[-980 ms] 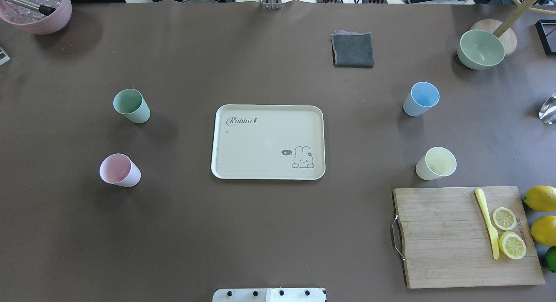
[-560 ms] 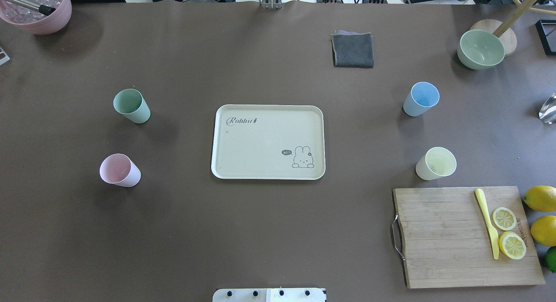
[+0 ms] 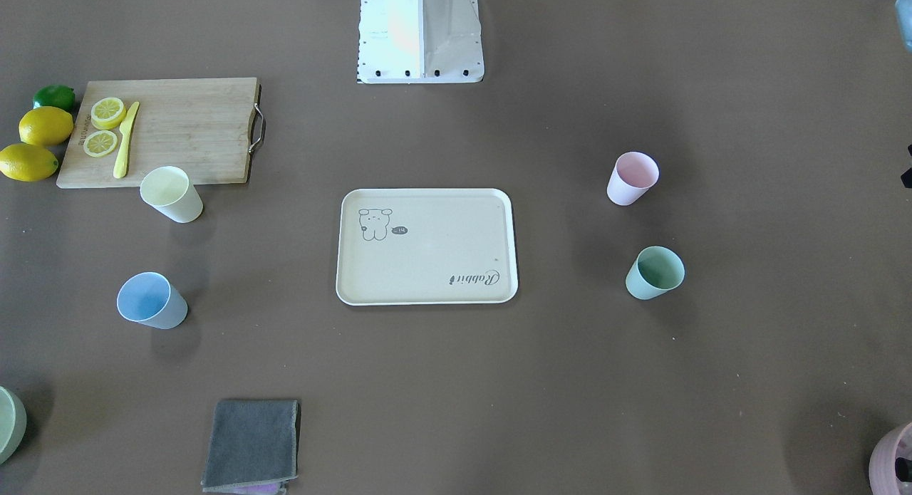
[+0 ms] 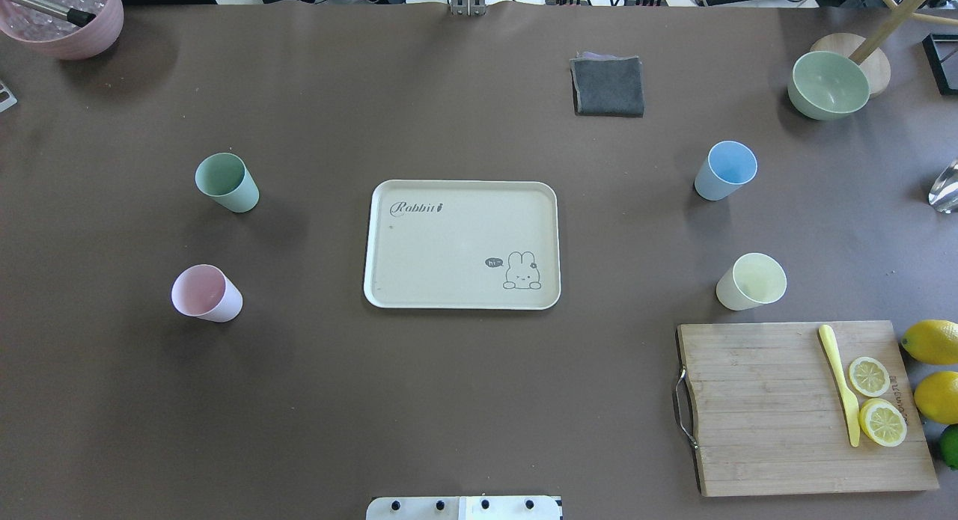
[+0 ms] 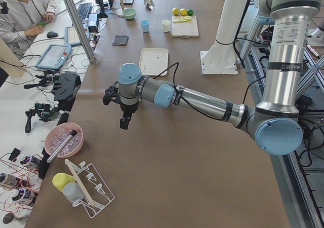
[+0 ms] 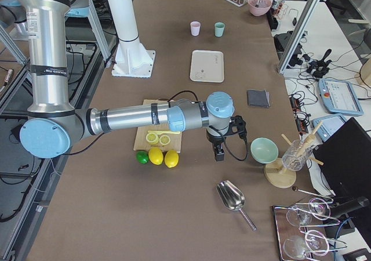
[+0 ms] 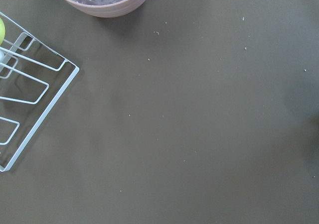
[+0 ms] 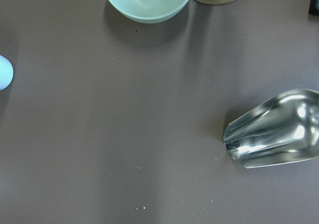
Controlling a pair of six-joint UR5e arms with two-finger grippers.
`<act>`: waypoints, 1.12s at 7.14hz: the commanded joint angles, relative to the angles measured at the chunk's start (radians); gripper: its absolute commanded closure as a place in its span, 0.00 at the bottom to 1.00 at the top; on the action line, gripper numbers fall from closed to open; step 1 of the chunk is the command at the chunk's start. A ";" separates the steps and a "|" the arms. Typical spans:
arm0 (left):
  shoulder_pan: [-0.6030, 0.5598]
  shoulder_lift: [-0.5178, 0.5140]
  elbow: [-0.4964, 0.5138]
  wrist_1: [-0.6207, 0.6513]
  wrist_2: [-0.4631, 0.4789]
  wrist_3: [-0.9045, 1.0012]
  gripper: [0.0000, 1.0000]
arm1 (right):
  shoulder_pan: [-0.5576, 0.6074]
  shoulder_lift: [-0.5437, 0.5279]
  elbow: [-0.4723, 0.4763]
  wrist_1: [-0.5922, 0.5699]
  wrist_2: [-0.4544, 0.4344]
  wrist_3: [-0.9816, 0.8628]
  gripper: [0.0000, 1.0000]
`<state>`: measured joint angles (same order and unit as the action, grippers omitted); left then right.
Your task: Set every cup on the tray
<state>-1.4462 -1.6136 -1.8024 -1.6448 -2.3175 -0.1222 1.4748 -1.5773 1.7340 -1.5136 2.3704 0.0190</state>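
1. as i look down from overhead, the tray (image 4: 449, 236) lies flat in the middle of the counter (image 4: 464, 400), its long sides running along the counter's long edges.
2. toward the counter's left end, the mint green cup (image 4: 226, 182) stands nearer the far edge and the pink cup (image 4: 205, 293) nearer the robot's edge. both are upright and well apart from the tray.
3. toward the right end, the light blue cup (image 4: 724, 170) stands nearer the far edge. the pale yellow cup (image 4: 751, 281) stands just beside the cutting board (image 4: 763, 408), which fills the right corner on the robot's side.
4. a yellow knife (image 4: 840, 385) and two lemon halves (image 4: 869, 375) lie on that board, with whole lemons (image 4: 932, 340) just beside it at the right end.
5. the left gripper (image 5: 124, 120) hangs over the left end above bare counter, near the pink bowl (image 7: 104, 6) and the wire rack (image 7: 42, 117). i cannot tell how its jaws stand.
6. the right gripper (image 6: 219, 152) hangs over the right end, between the lemons and the green bowl (image 8: 149, 0), with the metal scoop (image 8: 274, 129) nearby. here too i cannot tell whether it is spread or closed.
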 commanded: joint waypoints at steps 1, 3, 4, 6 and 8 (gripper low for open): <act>0.004 0.020 -0.006 -0.013 0.004 -0.005 0.02 | -0.001 -0.003 0.010 0.001 0.001 0.009 0.00; 0.007 0.020 -0.009 -0.015 -0.005 -0.007 0.02 | -0.001 -0.013 0.012 0.003 0.056 0.006 0.00; 0.016 0.020 -0.015 -0.015 -0.006 -0.008 0.02 | -0.002 -0.012 0.016 0.004 0.102 0.006 0.00; 0.102 0.023 -0.034 -0.108 0.004 -0.171 0.02 | -0.028 -0.018 0.047 0.003 0.107 0.009 0.00; 0.253 0.038 -0.073 -0.211 0.019 -0.453 0.03 | -0.072 -0.029 0.093 0.003 0.107 0.117 0.00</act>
<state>-1.2878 -1.5785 -1.8490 -1.8068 -2.3101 -0.4107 1.4332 -1.6013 1.7962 -1.5109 2.4770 0.0570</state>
